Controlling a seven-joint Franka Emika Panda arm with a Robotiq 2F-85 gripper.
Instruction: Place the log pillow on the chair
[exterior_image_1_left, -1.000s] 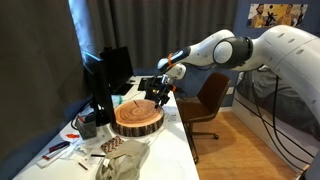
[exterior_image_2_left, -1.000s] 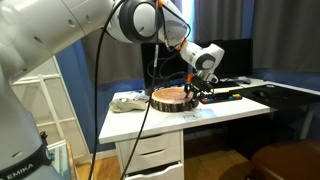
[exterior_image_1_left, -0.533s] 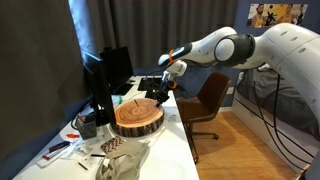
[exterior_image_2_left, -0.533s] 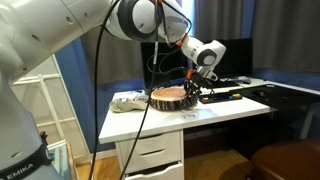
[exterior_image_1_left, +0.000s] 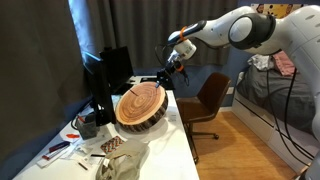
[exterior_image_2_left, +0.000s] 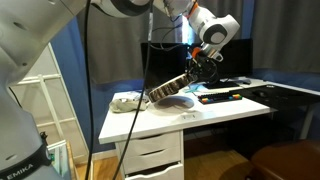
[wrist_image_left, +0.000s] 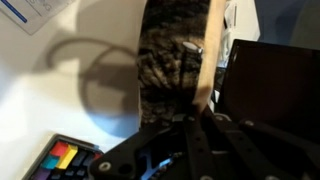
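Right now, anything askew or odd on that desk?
Only the log pillow: it stands steeply tilted over the desk, pinched at its upper edge by the gripper, not lying flat. Whether its lower edge touches the desk I cannot tell. That fits a lift; nothing looks spilled or damaged.
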